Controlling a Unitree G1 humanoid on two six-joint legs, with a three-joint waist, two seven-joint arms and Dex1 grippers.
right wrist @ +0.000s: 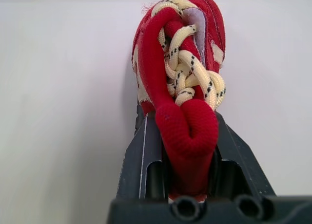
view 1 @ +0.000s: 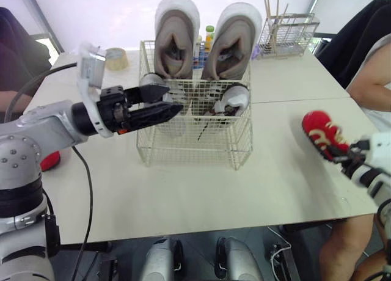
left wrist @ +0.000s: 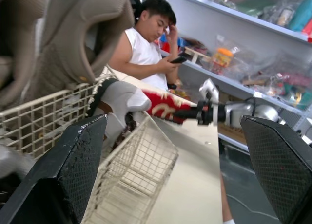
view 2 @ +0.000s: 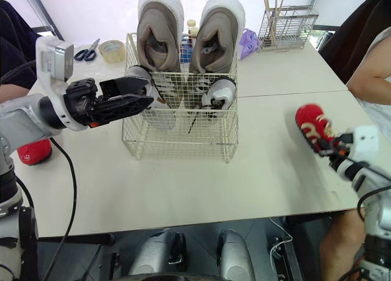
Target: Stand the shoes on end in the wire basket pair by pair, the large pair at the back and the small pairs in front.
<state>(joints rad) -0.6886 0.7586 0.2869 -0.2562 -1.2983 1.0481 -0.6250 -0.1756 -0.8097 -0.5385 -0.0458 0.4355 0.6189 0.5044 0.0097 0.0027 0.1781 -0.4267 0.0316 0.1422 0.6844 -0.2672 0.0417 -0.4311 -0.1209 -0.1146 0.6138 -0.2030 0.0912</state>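
Note:
The wire basket [view 1: 195, 148] stands mid-table. Two large beige shoes [view 1: 177, 40] stand on end at its back. In front of them are two small grey-and-white shoes [view 1: 235, 99], the left one partly hidden by my left gripper [view 1: 173, 104]. That gripper is open and hovers at the basket's front left corner with nothing in it. At the table's right edge my right gripper [right wrist: 187, 139] is shut on the heel of a small red shoe [view 1: 322, 133] with cream laces, held just above the table. A second red shoe [view 2: 33, 151] lies at the table's left edge.
A person sits at the right side of the table [view 1: 293, 171], close to my right arm. At the back stand a wire utensil rack [view 1: 287, 30], a tape roll [view 1: 115, 58], scissors [view 2: 90, 49] and small bottles behind the basket.

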